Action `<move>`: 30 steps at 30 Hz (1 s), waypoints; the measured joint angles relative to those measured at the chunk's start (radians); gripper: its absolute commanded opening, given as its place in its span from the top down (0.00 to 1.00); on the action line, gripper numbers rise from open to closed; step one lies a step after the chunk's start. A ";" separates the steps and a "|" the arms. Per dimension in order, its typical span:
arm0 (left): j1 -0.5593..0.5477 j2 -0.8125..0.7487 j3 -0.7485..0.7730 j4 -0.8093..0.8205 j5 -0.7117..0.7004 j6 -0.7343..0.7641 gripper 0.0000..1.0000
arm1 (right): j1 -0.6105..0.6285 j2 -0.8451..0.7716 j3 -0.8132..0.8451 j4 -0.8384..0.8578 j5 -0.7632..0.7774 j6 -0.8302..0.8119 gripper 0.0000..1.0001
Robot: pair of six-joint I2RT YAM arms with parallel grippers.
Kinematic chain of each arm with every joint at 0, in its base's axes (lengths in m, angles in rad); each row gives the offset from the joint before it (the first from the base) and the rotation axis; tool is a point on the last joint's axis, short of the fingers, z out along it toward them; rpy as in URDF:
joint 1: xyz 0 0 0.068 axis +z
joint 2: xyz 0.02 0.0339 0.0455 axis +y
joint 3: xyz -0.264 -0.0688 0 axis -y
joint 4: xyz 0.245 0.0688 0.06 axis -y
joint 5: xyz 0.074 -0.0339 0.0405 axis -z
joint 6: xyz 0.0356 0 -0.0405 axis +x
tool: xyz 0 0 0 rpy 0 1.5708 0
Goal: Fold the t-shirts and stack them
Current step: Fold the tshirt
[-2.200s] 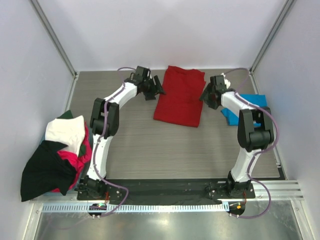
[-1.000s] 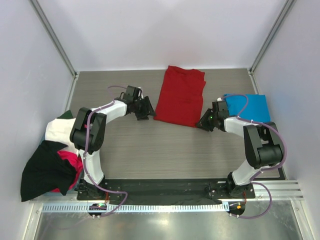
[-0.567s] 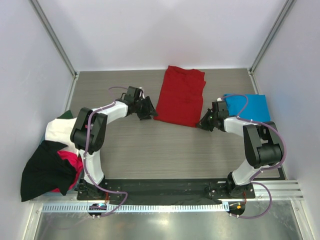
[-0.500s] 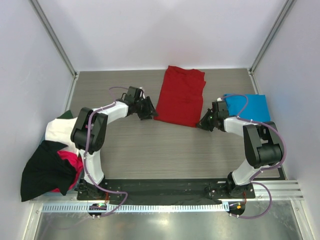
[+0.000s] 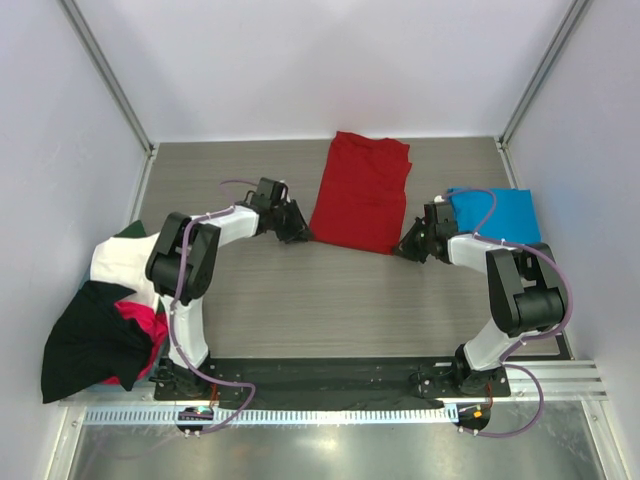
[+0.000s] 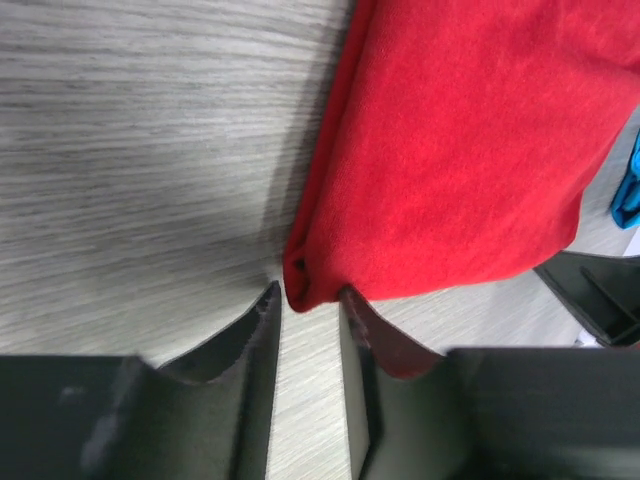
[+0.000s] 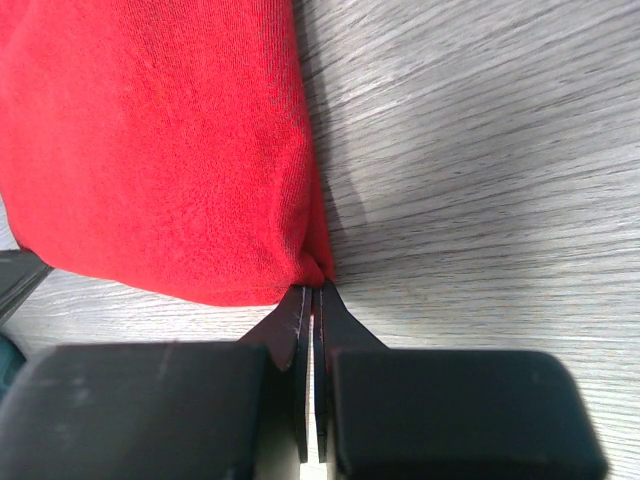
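The red t-shirt (image 5: 360,195) lies part-folded in a long strip on the tabletop (image 5: 300,290), running from the far edge towards the arms, with a claw at each near corner. The left claw (image 6: 305,308) is spread a little. Its tips stand either side of the near-left corner, which sits at the mouth of the gap and is not gripped. The right claw (image 7: 315,300) is pressed together on the near-right corner and seems to hold only the very tip of the cloth (a thin bite, by the look of it). The blue t-shirt (image 5: 497,216) lies folded near the right wall. A black t-shirt (image 5: 85,350), a white one (image 5: 125,262) and a magenta one (image 5: 150,322) are heaped at the left edge.

The risk, as I judge it, lies in the uneven grips. If a lift begins before the left claw closes, one corner rises alone and the strip twists. The right corner could slip out for want of cloth. The left tips, closing so near the edge, may catch only the top layer and spoil the fold.
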 measured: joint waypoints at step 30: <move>-0.083 -0.539 -0.561 0.150 -0.009 -0.069 1.00 | 0.010 -0.443 -0.073 -0.373 -0.148 -0.186 0.99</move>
